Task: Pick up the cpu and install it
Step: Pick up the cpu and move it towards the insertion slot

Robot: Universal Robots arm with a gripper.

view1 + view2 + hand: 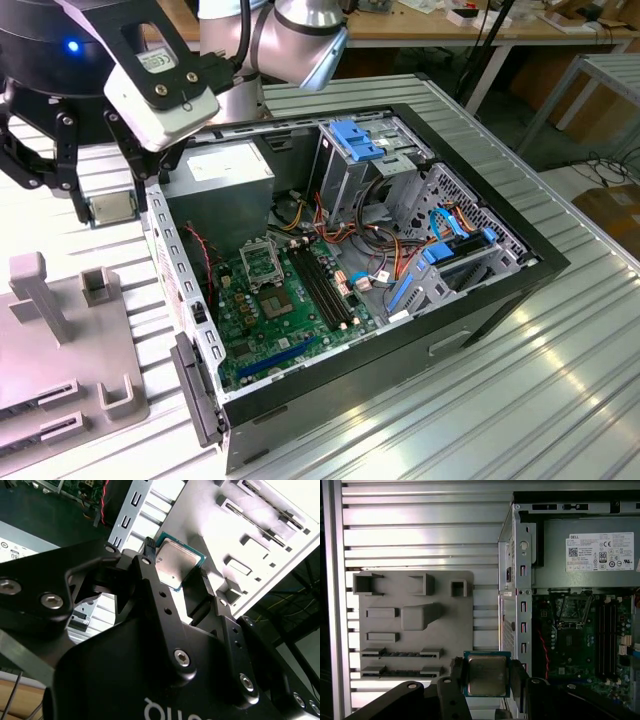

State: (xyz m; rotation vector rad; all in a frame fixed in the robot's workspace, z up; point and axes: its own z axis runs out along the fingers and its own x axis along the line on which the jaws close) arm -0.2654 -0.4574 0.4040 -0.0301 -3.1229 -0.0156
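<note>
- Tray: grey fixture on the table, at the exterior view's left. The cpu is off it.
- Gripper: jaws pinch the cpu by two opposite edges. Metal face is towards the first wrist camera, and the green rim shows on the free sides.
- Cpu position: in the air over the table, between tray and case, outside the case wall. It touches nothing but the fingers.
- Step in hand, as I read it: carry to the socket, which sits on the board just beside the wall.
- To do it well:
  - Keep the cpu flat and don't tighten the grip; the edge hold looks thin.
  - Pass well above the wall lip and the red wires beside it.
  - Square the cpu to the socket frame before descending, then go straight down with no sliding. I'd expect the contacts to bend easily.
- Can't tell whether the socket frame is open, or which way the cpu's notches face.
- Slots and cables lie further towards the exterior view's right, off the path.
</note>
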